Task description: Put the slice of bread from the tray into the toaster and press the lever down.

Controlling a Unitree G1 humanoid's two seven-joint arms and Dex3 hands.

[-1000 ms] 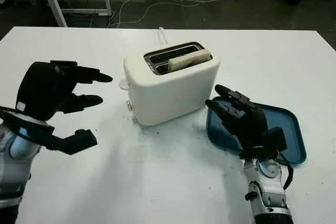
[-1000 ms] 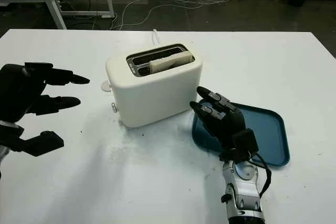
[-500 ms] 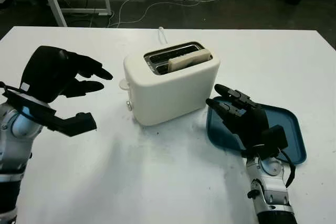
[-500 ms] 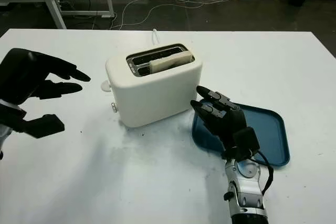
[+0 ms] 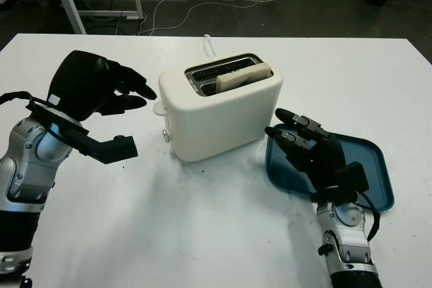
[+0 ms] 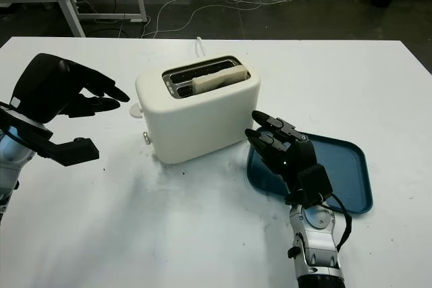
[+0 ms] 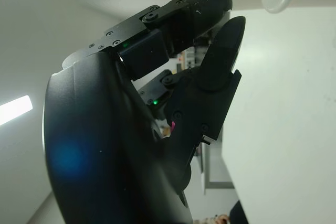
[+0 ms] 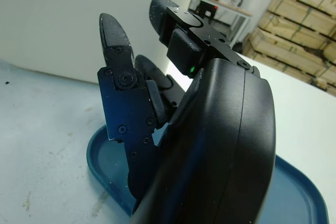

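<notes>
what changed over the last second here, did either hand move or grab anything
The left hand moved toward the toaster, closing in on the lever on its end; it is open and has not touched it. The right hand stayed above the blue tray, holding nothing. The bread slice stayed standing in the slot, and the toaster did not shift.

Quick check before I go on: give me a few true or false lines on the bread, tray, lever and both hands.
1. The bread sits in a toaster slot. True.
2. The tray holds a slice. False: its visible surface is bare.
3. The left hand presses the lever. False: it is open, just short of the lever.
4. The right hand holds bread. False: it is open over the tray's near edge.
5. The toaster stands left of the tray. True.
</notes>
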